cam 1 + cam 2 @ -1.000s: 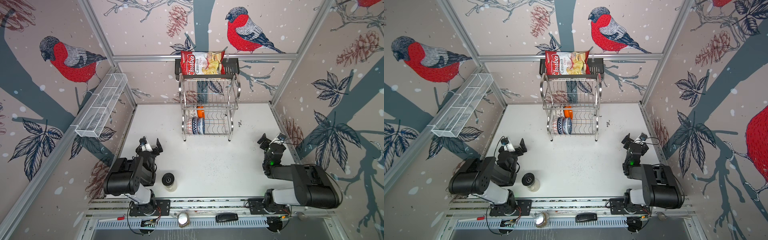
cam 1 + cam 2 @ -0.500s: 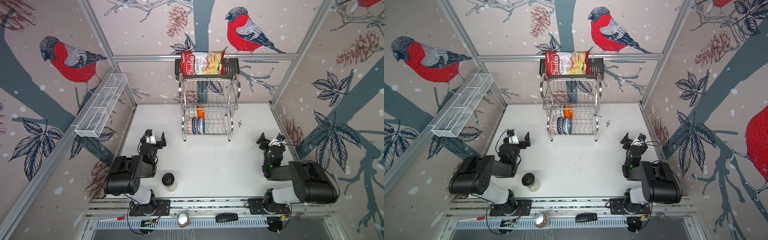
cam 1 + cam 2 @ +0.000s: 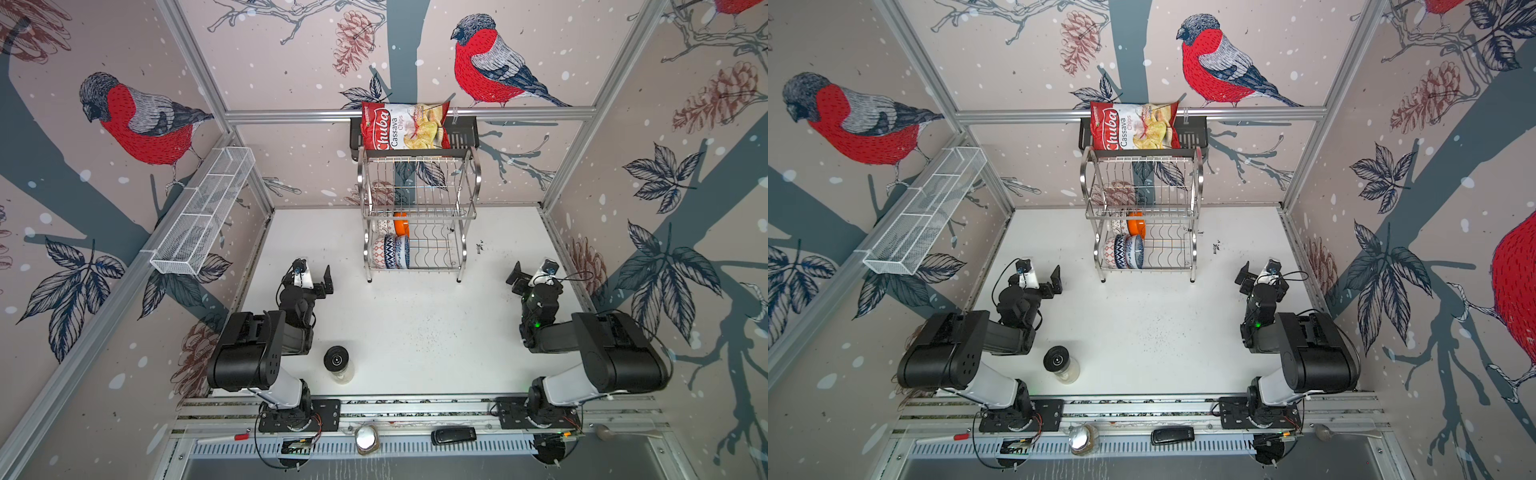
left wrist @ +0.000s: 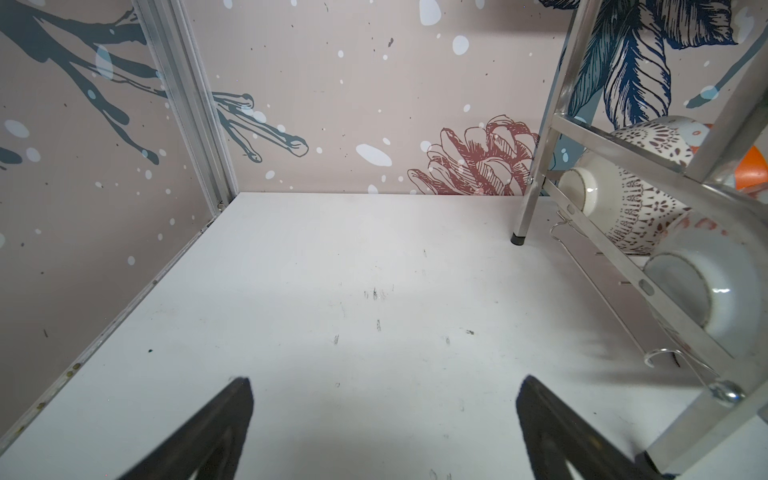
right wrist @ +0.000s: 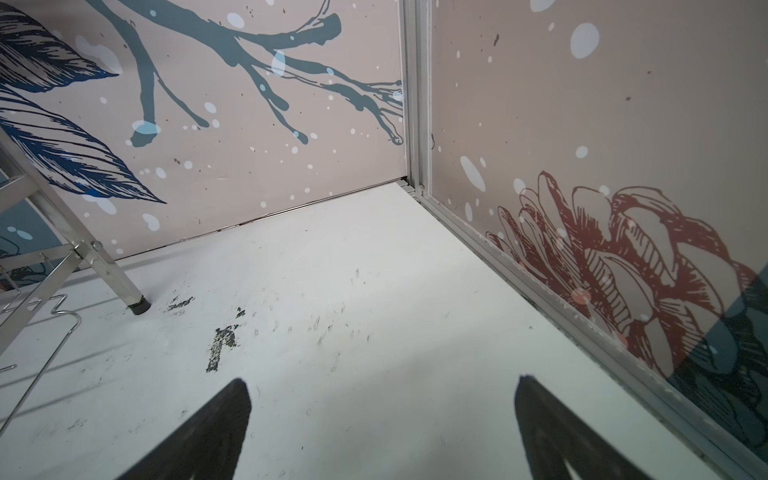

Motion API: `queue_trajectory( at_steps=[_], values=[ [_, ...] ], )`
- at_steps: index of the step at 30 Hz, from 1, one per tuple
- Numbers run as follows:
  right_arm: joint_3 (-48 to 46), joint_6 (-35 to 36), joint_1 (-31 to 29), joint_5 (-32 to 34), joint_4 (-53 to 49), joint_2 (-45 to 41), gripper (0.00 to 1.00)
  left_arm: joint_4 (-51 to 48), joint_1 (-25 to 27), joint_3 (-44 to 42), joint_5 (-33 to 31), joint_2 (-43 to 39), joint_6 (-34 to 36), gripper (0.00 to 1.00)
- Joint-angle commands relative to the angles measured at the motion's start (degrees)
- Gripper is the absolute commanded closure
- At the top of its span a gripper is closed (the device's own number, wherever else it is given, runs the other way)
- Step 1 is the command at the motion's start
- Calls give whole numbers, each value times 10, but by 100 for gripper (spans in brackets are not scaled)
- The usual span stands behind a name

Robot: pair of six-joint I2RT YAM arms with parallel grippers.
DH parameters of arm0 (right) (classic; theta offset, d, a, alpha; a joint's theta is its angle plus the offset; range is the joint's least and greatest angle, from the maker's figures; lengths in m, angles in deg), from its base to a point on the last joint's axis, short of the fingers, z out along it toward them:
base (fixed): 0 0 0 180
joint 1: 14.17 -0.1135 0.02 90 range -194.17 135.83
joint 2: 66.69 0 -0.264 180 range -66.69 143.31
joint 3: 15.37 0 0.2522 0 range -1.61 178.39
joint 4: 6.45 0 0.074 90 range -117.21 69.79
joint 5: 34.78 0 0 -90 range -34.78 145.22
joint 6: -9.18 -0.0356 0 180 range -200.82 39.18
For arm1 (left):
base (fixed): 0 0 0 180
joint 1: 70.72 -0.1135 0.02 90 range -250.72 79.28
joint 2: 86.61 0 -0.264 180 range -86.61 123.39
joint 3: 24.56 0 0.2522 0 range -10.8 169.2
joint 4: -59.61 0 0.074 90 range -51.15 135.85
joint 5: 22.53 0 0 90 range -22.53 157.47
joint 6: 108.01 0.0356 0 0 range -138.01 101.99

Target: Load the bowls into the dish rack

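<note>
The dish rack (image 3: 419, 217) (image 3: 1142, 216) stands at the back middle of the white table. On its lower tier the bowls stand on edge: a red-orange patterned one (image 3: 377, 250), a blue triangle one (image 3: 390, 250), a blue-white floral one (image 3: 404, 251), with a plain orange one (image 3: 401, 226) behind. My left gripper (image 3: 313, 274) (image 4: 384, 386) hovers open and empty left of the rack's front leg (image 4: 528, 199); the left wrist view shows bowl bottoms (image 4: 623, 208) through the rack's side. My right gripper (image 3: 534, 270) (image 5: 382, 384) hangs open and empty to the right of the rack.
A black-lidded jar (image 3: 337, 360) stands near the left arm's base. A chips bag (image 3: 403, 126) lies in a black basket (image 3: 461, 133) above the rack. A white mesh tray (image 3: 203, 216) hangs on the left wall. The right wall (image 5: 582, 257) is close to my right gripper.
The left gripper has reached farther toward the back and the rack. The right gripper has shifted slightly toward the back. Both stay open.
</note>
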State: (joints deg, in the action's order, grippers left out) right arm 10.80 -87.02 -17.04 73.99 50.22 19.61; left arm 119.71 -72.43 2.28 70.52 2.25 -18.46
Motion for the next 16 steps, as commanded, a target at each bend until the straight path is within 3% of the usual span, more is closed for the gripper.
queue_trajectory(
  at_steps=[1, 16],
  values=[
    [3, 0, -1, -4, -1, -2, 1, 4, 0, 3, 6, 0, 5, 1],
    [5, 0, 0, -5, -3, -2, 0, 4, 0, 2, 6, 0, 5, 1]
  ],
)
